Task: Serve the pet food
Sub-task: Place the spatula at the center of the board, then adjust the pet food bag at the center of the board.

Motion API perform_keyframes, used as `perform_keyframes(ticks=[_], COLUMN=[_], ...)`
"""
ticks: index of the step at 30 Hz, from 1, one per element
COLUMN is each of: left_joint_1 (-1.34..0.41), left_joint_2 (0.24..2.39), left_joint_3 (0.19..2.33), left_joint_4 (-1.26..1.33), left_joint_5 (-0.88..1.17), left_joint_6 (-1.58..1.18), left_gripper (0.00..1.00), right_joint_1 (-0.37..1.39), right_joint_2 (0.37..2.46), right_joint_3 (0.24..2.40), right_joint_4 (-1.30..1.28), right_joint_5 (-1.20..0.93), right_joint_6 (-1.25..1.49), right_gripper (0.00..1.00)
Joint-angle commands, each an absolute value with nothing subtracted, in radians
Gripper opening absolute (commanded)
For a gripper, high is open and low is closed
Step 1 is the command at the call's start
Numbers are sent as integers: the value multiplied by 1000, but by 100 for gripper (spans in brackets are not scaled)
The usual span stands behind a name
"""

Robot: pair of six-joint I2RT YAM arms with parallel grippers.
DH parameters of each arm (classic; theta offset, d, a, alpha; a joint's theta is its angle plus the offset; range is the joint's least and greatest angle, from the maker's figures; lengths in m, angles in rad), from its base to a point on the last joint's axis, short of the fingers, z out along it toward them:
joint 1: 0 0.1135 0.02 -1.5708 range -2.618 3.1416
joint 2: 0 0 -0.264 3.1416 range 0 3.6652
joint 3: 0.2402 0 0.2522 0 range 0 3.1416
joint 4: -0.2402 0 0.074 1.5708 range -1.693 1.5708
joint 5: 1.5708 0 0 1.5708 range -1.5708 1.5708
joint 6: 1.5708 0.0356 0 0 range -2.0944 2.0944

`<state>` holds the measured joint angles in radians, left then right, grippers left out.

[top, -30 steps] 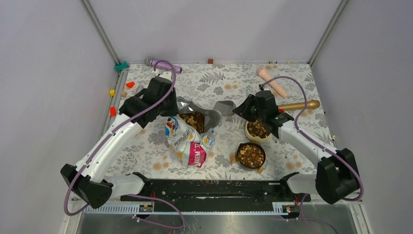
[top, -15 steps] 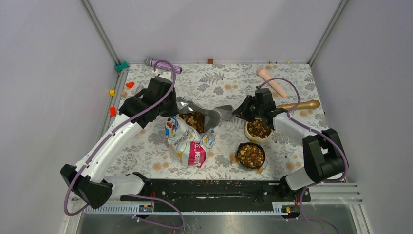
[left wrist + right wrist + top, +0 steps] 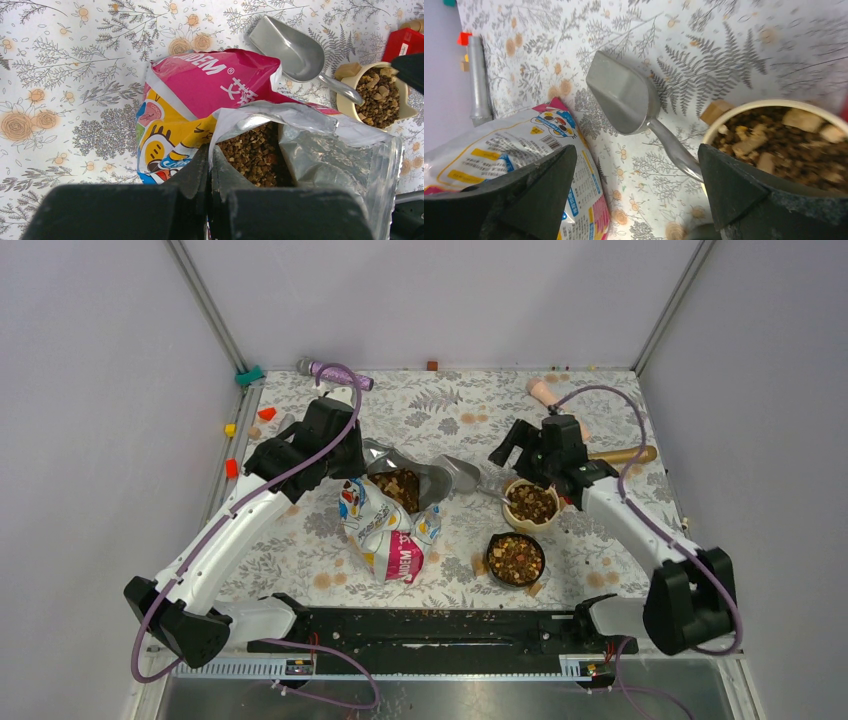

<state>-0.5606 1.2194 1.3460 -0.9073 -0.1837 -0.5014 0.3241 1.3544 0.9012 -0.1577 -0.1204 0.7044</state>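
The pet food shows as brown kibble in the open mouth of a pink and yellow bag (image 3: 388, 530), in a cream bowl (image 3: 531, 504) and in a black bowl (image 3: 516, 559). My left gripper (image 3: 209, 156) is shut on the bag's silver rim, and kibble (image 3: 252, 152) lies just inside. An empty metal scoop (image 3: 624, 95) lies on the table between bag and cream bowl (image 3: 774, 135), its handle leaning on the bowl's rim. My right gripper (image 3: 636, 150) hangs open above the scoop's handle, holding nothing.
A gold-coloured tool (image 3: 622, 454) and a pink tool (image 3: 545, 391) lie behind the right arm. A purple-grey cylinder (image 3: 335, 370) lies at the back left. Small coloured blocks (image 3: 231, 468) sit along the left edge. A few small coloured bits dot the far edge.
My right gripper has opened and let go of the scoop, which now lies on the table against the cream bowl. The right arm has drawn back to the right. The left arm is unmoved.
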Motion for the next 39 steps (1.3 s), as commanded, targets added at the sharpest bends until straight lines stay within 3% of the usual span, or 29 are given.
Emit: perform_keyframes(ticks=[1,7,10,16,26,33,35,39], left_joint_1=[-556,-557,-557,-558,-558,-558,-557,-555], left_joint_2=[1221,1224,1232,1218,1238,1304,1332,1422], left_joint_3=[1369,1369,1383,1388,1403,1488,1501,1583], left_joint_4=[-923,-924,-941,-943,-950,-1002,-1007,-1053], left_joint_5=[-216,-214,-209,-206,-202,-278,-313,-404], left_joint_6=[-494,-505,-528,-622,-650,-577,-551,-524], left_gripper=[0,0,0,0,1,51,56,57], right_joint_1=[321,332,418,818,1228,1338,1344,1344], right_joint_2=[1181,927,838,768,1032,1191,1219,1250], right_joint_3=[959,894,849,806,924,965,969,962], right_joint_4=[-340,-409,-383,-268,-64,149,177,219], right_joint_5=[56,-185,-286,-63,342,513,563,651], right_joint_6=[586,565,617,631,520,410,394,378], right_gripper=[99,99,99,99,100,100,99,91])
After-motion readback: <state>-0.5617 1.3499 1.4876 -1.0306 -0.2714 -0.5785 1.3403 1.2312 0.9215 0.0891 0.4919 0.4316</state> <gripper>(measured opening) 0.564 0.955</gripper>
